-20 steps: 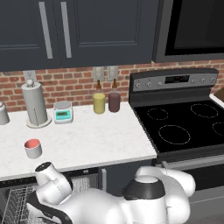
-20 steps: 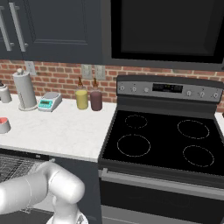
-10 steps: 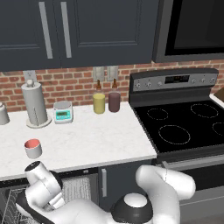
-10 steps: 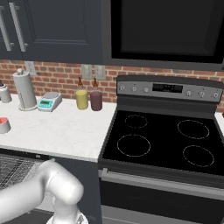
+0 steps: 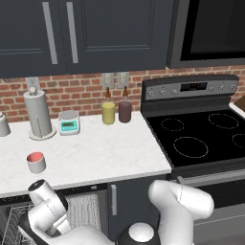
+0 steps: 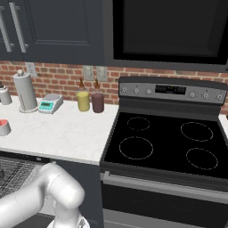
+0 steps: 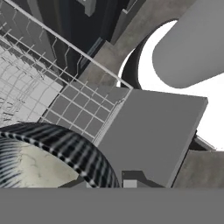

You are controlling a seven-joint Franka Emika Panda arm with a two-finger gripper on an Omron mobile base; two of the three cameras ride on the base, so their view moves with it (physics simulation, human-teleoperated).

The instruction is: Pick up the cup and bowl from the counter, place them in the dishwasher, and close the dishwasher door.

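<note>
Bowl (image 7: 48, 157) seemingly over dishwasher rack (image 7: 83, 109)

The cup (image 5: 36, 162), white-grey outside and red-pink inside, stands upright on the white tabletop (image 5: 95, 158) near its front edge, at 8 o'clock in the left base view. The dark speckled bowl (image 7: 48, 157) sits low over the dishwasher's (image 5: 14, 220) white wire rack (image 7: 30, 87).

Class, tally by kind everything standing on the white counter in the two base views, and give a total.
Cup: 1
Paper towel roll: 1
Kitchen scale: 1
Bottles, yellow and maroon: 2
Grey canister: 1
Total: 6
</note>
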